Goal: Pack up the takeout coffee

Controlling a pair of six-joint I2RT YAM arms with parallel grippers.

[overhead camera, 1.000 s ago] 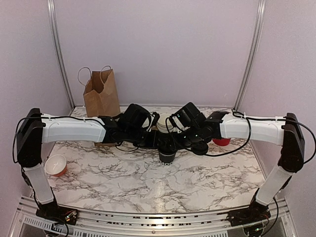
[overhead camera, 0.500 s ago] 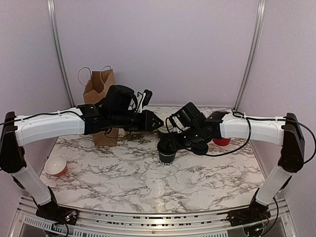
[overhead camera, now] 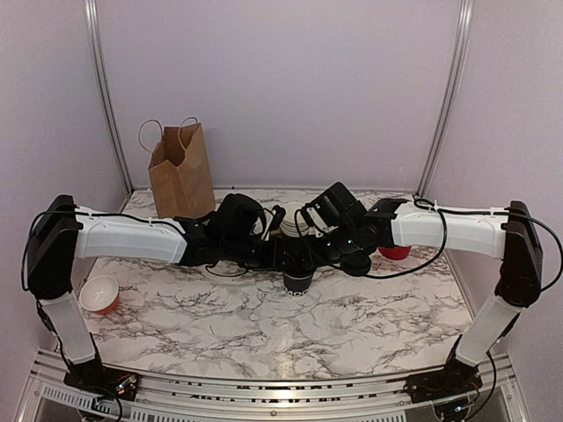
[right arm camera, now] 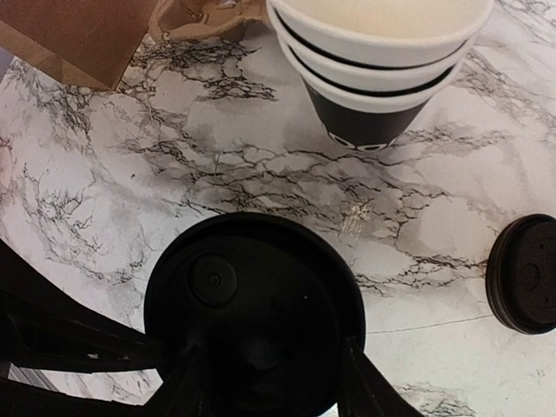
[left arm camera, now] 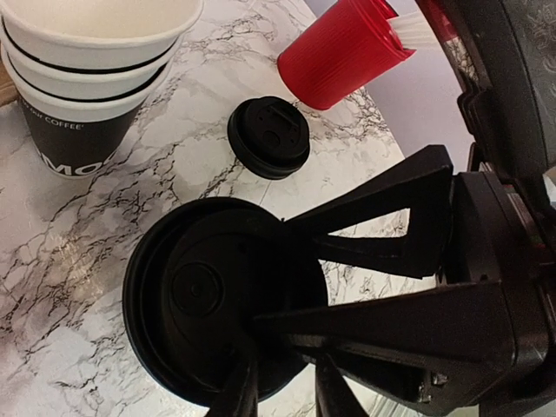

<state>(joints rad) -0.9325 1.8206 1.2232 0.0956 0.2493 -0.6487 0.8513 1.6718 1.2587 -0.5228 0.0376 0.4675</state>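
Grip check: right tool, jaws half-spread, clamps coffee cup on both sides under its lid, probably steadying it. Left tool: jaws nearly together over lid rim; pinching or pressing, cannot tell. Cup stands at middle of table, just nearer than cup stack; bag far left. Both arms reach inward, forearms about level.

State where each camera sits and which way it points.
Top external: above and behind the bases, facing the back wall; both arms meet over the takeout coffee.
Left wrist: on the left arm, pointing down at the coffee's lid; left fingers at the bottom.
Right wrist: on the right arm, pointing down at that lid; right fingers at the bottom.
Shared: both wrist views show the cup stack and loose lid.
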